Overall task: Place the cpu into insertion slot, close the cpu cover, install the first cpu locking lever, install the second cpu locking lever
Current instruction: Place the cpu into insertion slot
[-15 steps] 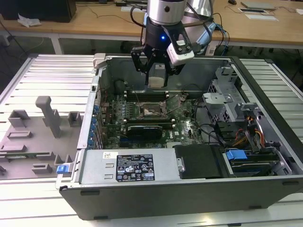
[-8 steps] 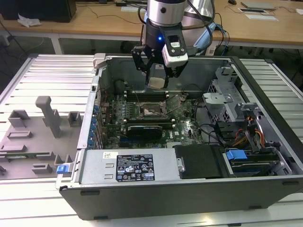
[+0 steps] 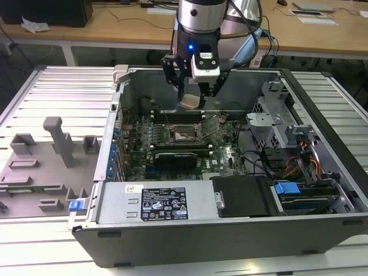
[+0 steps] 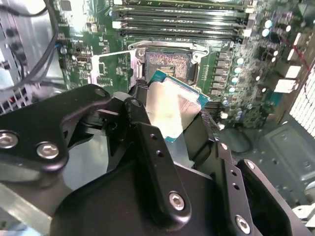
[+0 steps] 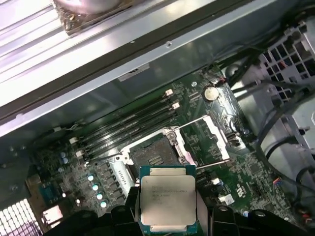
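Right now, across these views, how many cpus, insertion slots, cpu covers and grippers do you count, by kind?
gripper: 1
cpu, held in the gripper above the board: 1
insertion slot, empty: 1
cpu cover, swung open: 1
Total: 4

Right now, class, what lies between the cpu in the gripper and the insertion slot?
Nothing: in the exterior view the cpu hangs above the insertion slot with only bare air between.
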Motion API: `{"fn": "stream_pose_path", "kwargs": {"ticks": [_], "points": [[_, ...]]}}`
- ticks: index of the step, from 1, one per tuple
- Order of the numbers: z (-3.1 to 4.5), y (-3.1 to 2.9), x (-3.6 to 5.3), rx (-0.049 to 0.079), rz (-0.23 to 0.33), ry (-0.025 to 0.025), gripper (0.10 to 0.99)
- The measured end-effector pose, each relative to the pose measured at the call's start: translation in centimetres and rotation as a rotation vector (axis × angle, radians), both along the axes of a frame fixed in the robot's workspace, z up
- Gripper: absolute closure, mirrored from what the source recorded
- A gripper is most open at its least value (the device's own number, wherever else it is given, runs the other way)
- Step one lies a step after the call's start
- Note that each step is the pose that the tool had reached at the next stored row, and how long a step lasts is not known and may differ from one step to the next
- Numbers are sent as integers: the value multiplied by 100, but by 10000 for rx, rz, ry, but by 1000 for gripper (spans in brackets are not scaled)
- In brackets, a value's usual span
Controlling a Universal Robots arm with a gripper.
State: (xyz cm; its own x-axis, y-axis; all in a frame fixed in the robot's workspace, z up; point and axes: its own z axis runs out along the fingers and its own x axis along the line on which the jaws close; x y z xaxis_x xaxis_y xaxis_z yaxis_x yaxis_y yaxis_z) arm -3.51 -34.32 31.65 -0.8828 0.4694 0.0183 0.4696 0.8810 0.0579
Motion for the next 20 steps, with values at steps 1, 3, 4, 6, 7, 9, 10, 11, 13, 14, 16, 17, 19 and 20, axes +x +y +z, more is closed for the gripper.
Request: {"fn": "stream_pose_path", "kwargs": {"ticks": [1,3,4,6,7,9,10,11,13,14,16,17,19,20], "points": [[-2,0,0,1,-249,0,545],[-7,0,0,0,-816,0,545],[-9,0,0,0,-979,0,545],[-12,0,0,0,-1396,0,545],[-16,0,0,0,-1747,0,545],[-19,0,0,0,-2155,0,545],[-22,0,0,0,-2444,0,545],[-25,0,0,0,-2820,0,545],[-31,0,0,1,-3323,0,545],[-34,0,0,0,-3615,0,545],[-44,0,0,0,-4220,0,545],[-49,0,0,1,-4485,0,545],[-62,0,0,1,-5129,0,545],[-65,0,0,0,-5301,0,545]]}}
